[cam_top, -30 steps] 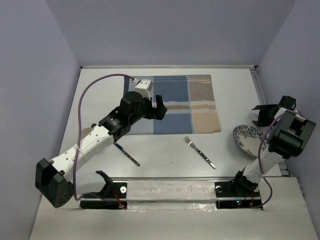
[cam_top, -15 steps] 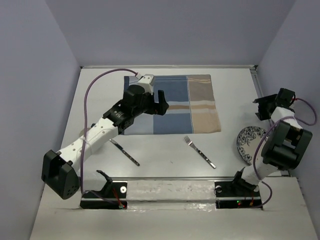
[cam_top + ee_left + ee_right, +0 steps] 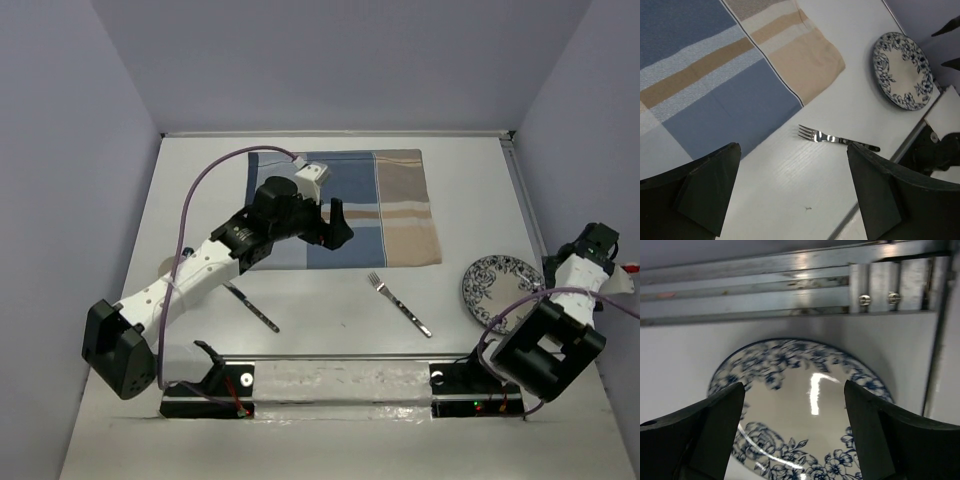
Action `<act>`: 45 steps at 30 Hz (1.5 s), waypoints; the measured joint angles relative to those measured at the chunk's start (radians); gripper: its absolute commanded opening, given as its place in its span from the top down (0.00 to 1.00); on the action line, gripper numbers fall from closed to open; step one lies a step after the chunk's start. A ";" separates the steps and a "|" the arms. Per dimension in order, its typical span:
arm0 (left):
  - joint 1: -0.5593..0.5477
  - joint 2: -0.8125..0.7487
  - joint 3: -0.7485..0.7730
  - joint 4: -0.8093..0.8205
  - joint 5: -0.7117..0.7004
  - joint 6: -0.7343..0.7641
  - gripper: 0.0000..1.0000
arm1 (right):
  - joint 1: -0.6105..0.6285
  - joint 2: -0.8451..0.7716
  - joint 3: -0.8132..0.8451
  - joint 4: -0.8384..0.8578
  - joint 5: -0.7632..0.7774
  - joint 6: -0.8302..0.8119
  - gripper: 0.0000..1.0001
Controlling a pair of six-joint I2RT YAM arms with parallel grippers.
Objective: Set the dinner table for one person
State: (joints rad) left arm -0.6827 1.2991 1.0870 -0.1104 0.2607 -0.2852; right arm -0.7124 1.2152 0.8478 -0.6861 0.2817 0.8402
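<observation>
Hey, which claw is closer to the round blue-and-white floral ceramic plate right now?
Right. The right claw sits just beside the floral plate, pointed at it; the left claw is far off above the blue-and-tan striped cloth placemat.

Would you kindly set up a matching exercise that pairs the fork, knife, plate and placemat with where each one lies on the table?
Things:
1. fork
2. knife
3. plate
4. placemat

Places:
A. by the right edge of the table
B. far centre, spread flat
C. near left, on bare top
D. near centre, close to the tan stripes' near edge

Pairs: 1-D, 2-C, 3-A, 4-B
</observation>
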 measured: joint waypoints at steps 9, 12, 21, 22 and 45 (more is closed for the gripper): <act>-0.092 -0.140 -0.069 -0.037 0.045 0.042 0.01 | -0.112 0.065 -0.024 -0.151 0.026 0.126 0.07; -0.093 -0.160 -0.075 -0.040 0.042 0.051 0.01 | -0.111 0.069 -0.091 -0.137 -0.017 0.134 0.07; -0.092 -0.158 -0.075 -0.048 0.037 0.053 0.01 | -0.111 0.068 -0.163 -0.112 -0.027 0.119 0.13; -0.093 -0.154 -0.075 -0.048 0.037 0.053 0.01 | -0.111 0.068 -0.162 -0.113 -0.027 0.113 0.14; -0.092 -0.122 -0.072 -0.067 -0.003 0.066 0.01 | -0.111 0.028 -0.206 -0.048 -0.076 0.079 0.34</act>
State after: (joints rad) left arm -0.7750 1.1770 1.0149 -0.1772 0.2573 -0.2188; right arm -0.8238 1.2434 0.6415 -0.7345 0.2062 0.9188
